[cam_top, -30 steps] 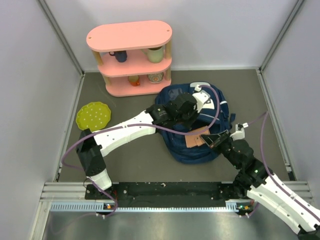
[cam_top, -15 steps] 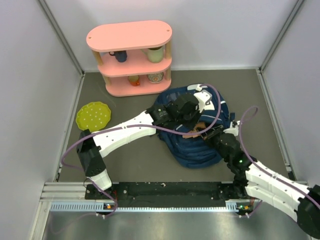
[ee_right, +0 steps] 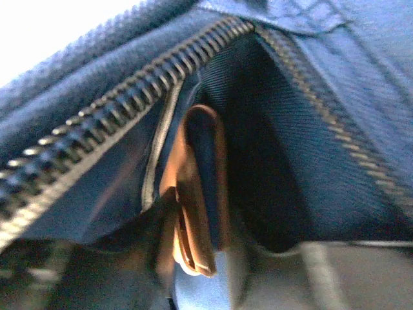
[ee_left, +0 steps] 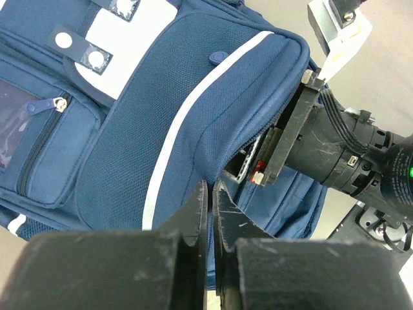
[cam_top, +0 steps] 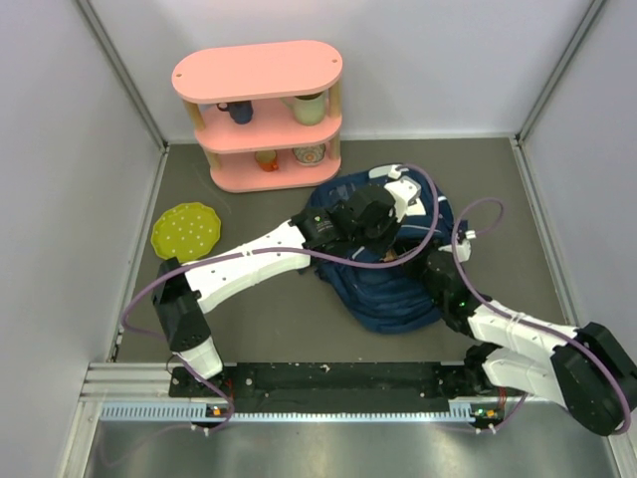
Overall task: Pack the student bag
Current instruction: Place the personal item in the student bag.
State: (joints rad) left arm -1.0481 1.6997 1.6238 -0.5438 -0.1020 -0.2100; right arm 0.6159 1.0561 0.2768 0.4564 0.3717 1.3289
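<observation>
The dark grey table [cam_top: 259,309] carries a pink shelf [cam_top: 257,72], a green plate [cam_top: 185,231] and the student bag [cam_top: 393,299].

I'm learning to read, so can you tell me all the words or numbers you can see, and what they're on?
None: no word, number or sign can be read in any view.
The student bag: its white patch is blank.
The mugs on the pink shelf: too small to make out any print.

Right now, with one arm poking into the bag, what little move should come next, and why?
Probably open the right gripper: the brown flat item it seems to hold sits past the zipper, inside the student bag, whose opening edge the left gripper pinches.
</observation>
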